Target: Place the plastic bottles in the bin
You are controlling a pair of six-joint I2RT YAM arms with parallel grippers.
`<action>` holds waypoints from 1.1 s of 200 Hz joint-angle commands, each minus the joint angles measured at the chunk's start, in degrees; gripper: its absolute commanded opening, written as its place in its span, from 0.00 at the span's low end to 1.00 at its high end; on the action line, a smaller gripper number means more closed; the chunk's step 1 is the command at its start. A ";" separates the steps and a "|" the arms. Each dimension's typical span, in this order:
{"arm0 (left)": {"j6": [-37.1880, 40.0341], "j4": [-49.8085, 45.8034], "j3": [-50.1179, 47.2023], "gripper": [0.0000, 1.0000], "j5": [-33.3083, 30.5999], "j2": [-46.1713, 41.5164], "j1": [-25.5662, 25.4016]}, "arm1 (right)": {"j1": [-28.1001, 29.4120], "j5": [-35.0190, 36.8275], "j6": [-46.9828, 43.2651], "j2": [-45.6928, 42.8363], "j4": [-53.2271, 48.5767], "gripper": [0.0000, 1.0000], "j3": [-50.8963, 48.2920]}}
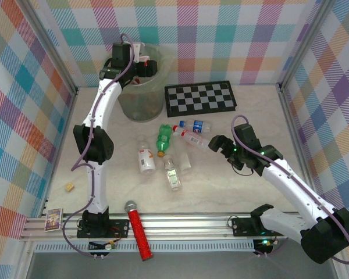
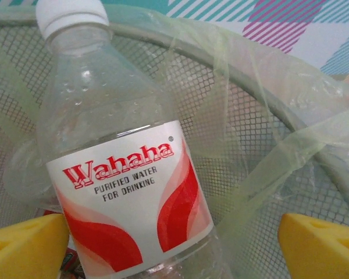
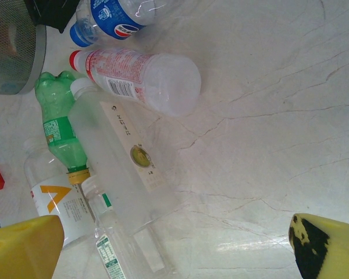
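Hanging over the bin (image 1: 141, 104), the left gripper (image 2: 171, 247) is being shown with its jaws standing wide apart and clamped on nothing. Between its yellow pads (image 2: 23, 247) the Wahaha bottle (image 2: 128, 192) is being framed, cap pointing away from the wrist. Its label is lying just beside one pad and well clear of the other; whether that nearer pad is being touched cannot be told. Behind the bottle the bin's mesh wall and loose pale-green liner (image 2: 262, 116) are being seen, so the drop is judged to be under way. For a clean drop, the wrist is best being kept steady above the middle of the opening until the bottle is falling free. It is then being raised straight up, so that the liner is not being snagged. Farther out, the right gripper (image 1: 217, 143) is being held low over the table (image 1: 262, 116), jaws likewise wide apart and empty. Near it the remaining bottles are lying: the blue-labelled bottle (image 1: 196, 125), the red-capped bottle (image 1: 192, 138), the green bottle (image 1: 164, 138) and several clear bottles (image 1: 173, 174) nearer the arm bases.
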 commanded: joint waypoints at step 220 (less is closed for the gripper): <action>-7.04 1.90 -10.49 0.66 -6.88 -8.62 0.94 | 0.09 -0.16 4.97 -0.30 2.58 0.99 -0.95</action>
